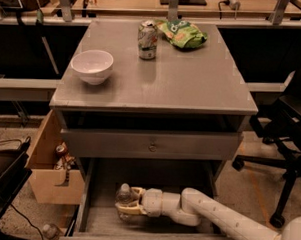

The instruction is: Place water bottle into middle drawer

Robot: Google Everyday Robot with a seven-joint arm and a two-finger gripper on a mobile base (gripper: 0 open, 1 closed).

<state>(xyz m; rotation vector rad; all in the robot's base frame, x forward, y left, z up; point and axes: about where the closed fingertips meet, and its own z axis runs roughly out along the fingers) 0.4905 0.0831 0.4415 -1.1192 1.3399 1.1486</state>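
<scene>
the water bottle [123, 193] is being let go by the claw [124, 205], low down inside the middle drawer [160, 178], near its left wall. the claw's fingers are being opened around the lower part of the bottle, so the claw is letting go of the water bottle. the bottle is upright, with its cap pointing up. whether its bottom is being rested on the drawer floor cannot be told. the white arm [221, 220] is being reached in from the near right.

the drawer is being shown pulled open, under the shallow drawer front [199, 145] with the small knob [152, 146]. up on the bench [202, 89], a white bowl [93, 65] is being shown at the left. a soda can [147, 39] and a green bag [183, 33] are being shown at the far side.

the job is probably almost done. only the letting go and the pulling out are not yet done. a few things could be going wrong from here. if the bottle is being let go while it is hanging above the floor, it could be tipped over and rolled. if the claw is being pulled back before its fingers are being opened wide enough, the light bottle could be dragged or knocked down. if the arm is being lifted too soon, it could be bumped against the drawer front above.
</scene>
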